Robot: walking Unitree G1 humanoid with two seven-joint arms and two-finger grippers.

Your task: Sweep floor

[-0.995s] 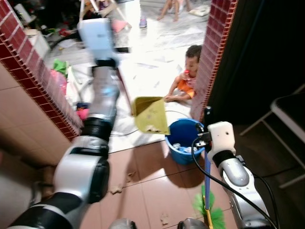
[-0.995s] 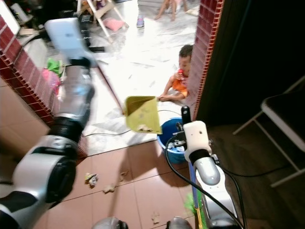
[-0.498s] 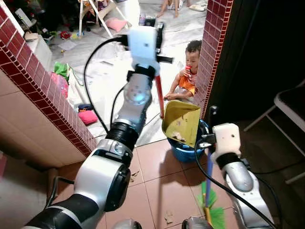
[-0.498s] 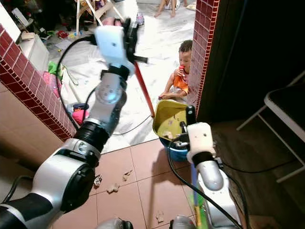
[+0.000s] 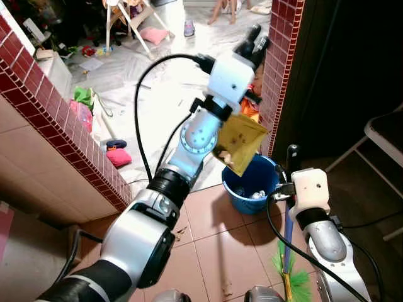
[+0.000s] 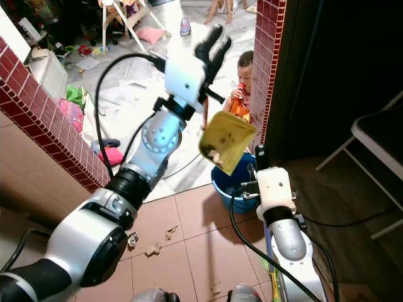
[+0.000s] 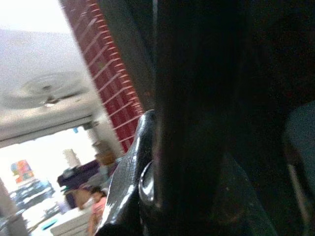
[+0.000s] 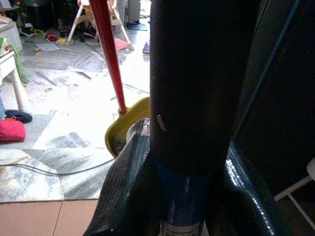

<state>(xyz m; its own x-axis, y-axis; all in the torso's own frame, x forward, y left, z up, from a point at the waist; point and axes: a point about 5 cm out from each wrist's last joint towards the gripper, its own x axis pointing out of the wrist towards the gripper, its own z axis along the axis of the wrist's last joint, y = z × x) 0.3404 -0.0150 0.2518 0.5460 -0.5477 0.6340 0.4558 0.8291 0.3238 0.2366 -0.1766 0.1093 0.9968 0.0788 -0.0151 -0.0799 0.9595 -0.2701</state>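
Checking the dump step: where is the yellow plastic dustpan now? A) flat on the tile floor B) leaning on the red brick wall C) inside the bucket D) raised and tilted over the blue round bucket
D: the left gripper holds the yellow plastic dustpan up by its red handle, tilted above the blue round bucket, with debris at its lower edge.

A child (image 5: pixel 252 100) and brick pillar (image 5: pixel 280 69) crowd the blue bucket (image 5: pixel 252 184).
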